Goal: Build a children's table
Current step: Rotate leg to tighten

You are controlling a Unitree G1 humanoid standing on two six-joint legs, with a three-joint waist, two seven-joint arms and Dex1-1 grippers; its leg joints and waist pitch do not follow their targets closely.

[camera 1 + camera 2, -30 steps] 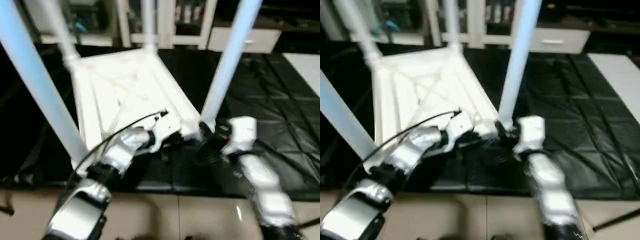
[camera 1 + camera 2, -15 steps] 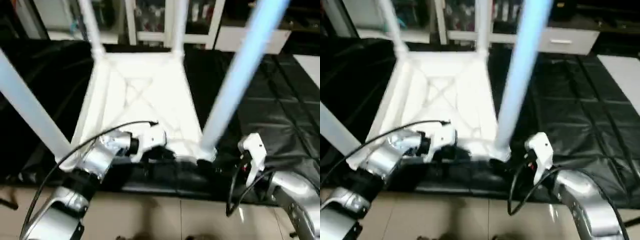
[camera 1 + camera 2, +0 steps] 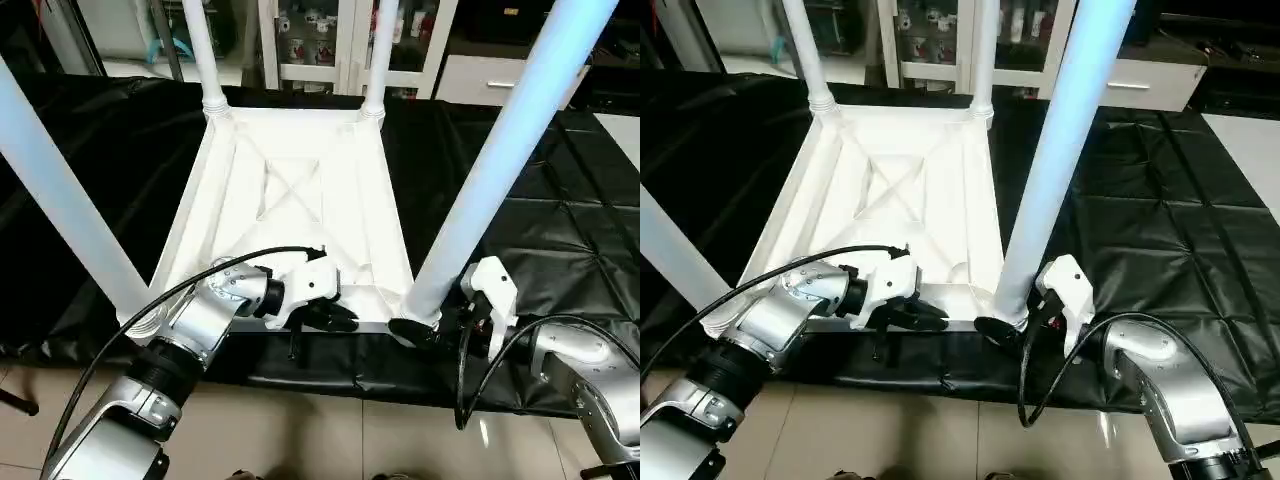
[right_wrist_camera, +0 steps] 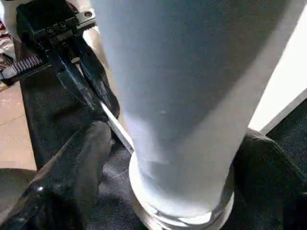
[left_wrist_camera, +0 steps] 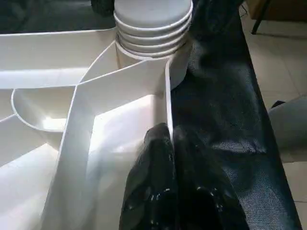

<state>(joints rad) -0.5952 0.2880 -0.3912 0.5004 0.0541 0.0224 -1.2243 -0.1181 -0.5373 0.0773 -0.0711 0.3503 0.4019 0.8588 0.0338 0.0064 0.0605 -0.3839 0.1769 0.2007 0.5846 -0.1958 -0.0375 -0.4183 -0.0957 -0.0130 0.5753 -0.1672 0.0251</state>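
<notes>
The children's table lies upside down on a black mat, its X-ribbed white underside facing up. All four white legs stand in the corner sockets: near left, near right, far left and far right. My left gripper is shut on the top's near rim, and the left wrist view has the rim wall running between its black fingers. My right gripper clasps the base of the near right leg, one finger on each side.
The black mat covers the raised surface under the table, and its front edge meets beige tiles just before my arms. Cabinets and shelves stand behind the table. A black cable loops from each forearm.
The camera has shifted and steadied. My right gripper has come forward from beside the near right leg to around its base. The left gripper stays on the near rim.
</notes>
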